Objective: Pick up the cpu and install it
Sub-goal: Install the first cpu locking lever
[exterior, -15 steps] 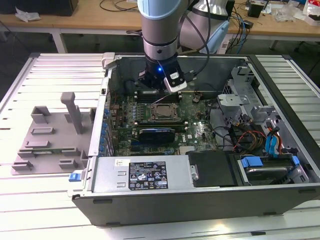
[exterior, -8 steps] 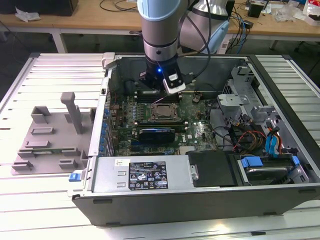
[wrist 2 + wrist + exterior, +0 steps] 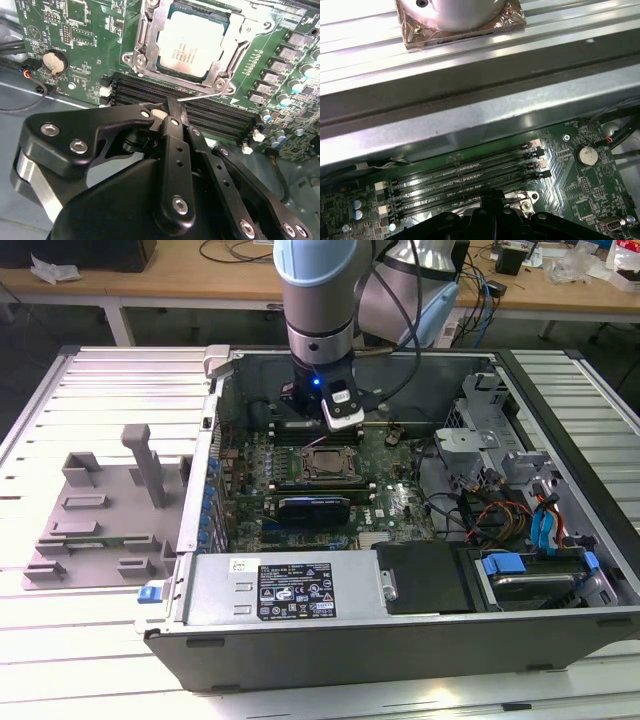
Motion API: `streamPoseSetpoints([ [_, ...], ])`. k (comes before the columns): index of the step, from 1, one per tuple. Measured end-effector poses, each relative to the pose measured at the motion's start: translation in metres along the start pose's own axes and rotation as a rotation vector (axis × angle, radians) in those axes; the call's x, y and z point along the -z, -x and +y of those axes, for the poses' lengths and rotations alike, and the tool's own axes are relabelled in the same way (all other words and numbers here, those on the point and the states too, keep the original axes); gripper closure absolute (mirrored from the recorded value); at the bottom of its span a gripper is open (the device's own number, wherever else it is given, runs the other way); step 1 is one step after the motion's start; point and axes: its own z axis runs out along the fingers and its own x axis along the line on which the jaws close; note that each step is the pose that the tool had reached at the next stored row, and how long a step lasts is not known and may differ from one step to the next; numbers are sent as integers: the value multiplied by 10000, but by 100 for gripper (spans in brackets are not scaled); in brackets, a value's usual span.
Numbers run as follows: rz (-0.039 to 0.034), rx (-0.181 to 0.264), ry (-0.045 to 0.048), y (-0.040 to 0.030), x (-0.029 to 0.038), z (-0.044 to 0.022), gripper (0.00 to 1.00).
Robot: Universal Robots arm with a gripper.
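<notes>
— Starting at the exterior view's left, what is there?
— A grey plastic tray (image 3: 100, 510) with raised blocks lies on the slatted table (image 3: 60, 660), just beside the open computer case (image 3: 400, 640).
— And in the middle of the case?
— The arm (image 3: 318, 300) hangs over the green motherboard (image 3: 400, 505). The cpu (image 3: 325, 462) lies flat in the metal socket frame (image 3: 150, 30), with its silvery top upward.
— How is the gripper?
— In the second wrist view the gripper (image 3: 170, 106) has its fingertips drawn together, with no gap that I can see. They meet right at the thin metal lever (image 3: 205, 95) that runs along the socket's edge, near the black memory slots (image 3: 220, 114). They do not pinch the lever; if they touch it, I cannot tell. The cpu is just beyond the tips, apart from them.
— And toward the exterior view's right?
— A drive bay (image 3: 530, 585) with blue tabs and some coloured cables (image 3: 490, 515), well apart from the arm.
</notes>
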Motion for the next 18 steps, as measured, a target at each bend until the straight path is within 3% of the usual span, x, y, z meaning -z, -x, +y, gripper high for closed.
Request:
streamPoseSetpoints([
  [12,-56,-232,-17,-5,-48,-7,89],
  [18,-299,-1242,-85,-10,-79,-2,89],
])
